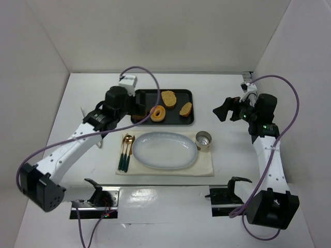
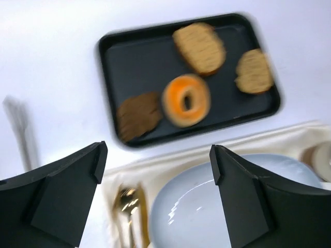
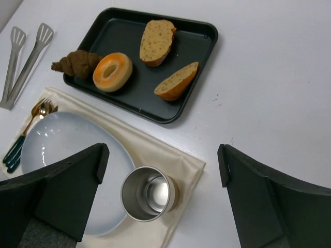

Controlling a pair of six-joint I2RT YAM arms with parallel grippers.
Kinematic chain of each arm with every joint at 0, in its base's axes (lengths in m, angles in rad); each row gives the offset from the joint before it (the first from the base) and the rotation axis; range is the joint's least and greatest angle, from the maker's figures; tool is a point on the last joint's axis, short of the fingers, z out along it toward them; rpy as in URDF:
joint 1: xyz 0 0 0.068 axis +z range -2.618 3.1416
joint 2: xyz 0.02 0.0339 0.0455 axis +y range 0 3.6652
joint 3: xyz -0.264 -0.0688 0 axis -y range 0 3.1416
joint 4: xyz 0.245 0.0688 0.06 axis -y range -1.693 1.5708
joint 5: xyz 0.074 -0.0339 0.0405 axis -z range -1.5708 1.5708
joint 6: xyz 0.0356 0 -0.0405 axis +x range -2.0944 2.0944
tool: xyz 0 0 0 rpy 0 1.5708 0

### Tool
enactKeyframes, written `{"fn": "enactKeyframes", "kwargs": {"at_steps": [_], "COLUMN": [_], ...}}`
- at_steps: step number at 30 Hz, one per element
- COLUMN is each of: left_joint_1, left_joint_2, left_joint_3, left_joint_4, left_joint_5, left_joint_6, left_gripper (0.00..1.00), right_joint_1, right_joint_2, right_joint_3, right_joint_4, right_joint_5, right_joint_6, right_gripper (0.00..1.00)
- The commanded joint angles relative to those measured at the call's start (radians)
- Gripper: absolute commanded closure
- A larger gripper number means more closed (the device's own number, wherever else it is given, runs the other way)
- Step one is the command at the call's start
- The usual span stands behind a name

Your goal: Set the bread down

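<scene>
The bread (image 1: 168, 97) lies flat in the far part of a black tray (image 1: 150, 95), touching no hand. From the left hand (image 1: 135, 107) it sits ahead and to the right; that hand hangs over the tray's left end, fingers spread, holding nothing. Between them lie an orange doughnut (image 1: 158, 113) and a dark pastry (image 2: 138, 114). A smaller narrow piece (image 1: 185, 109) lies just right of the bread. The right hand (image 1: 222, 111) is well apart from the bread, above the desk (image 1: 227, 93) right of the tray, also spread and empty. Nearer than the tray, a cloth (image 1: 204, 165) carries a plate (image 1: 165, 150), a metal cup (image 1: 203, 139) and cutlery (image 1: 125, 150).
</scene>
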Motion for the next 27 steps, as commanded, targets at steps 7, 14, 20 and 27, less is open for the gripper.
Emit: {"fn": "enactKeyframes", "kwargs": {"at_steps": [7,14,20,27], "left_joint_1": [0.303,0.367,0.461,0.542], "left_joint_2": [-0.212,-0.111,0.013,0.091], "left_joint_3": [-0.350,-0.352,-0.331,-0.331], "left_joint_4": [-0.058,-0.083,-0.083,-0.050], "left_joint_5": [-0.065,-0.151,-0.151,-0.171], "left_joint_6": [-0.162,-0.133,-0.122,-0.104], "left_gripper": [0.00,0.00,0.00,0.00], "right_joint_1": [0.006,0.006,0.006,0.006], "right_joint_2": [-0.052,0.010,0.013,0.013], "right_joint_3": [-0.003,0.031,0.031,0.031], "right_joint_4": [0.065,-0.032,-0.041,-0.041], "right_joint_5": [-0.053,-0.104,-0.122,-0.131], "right_joint_6": [-0.053,-0.168,-0.168,-0.168], "right_gripper": [0.00,0.00,0.00,0.00]}}
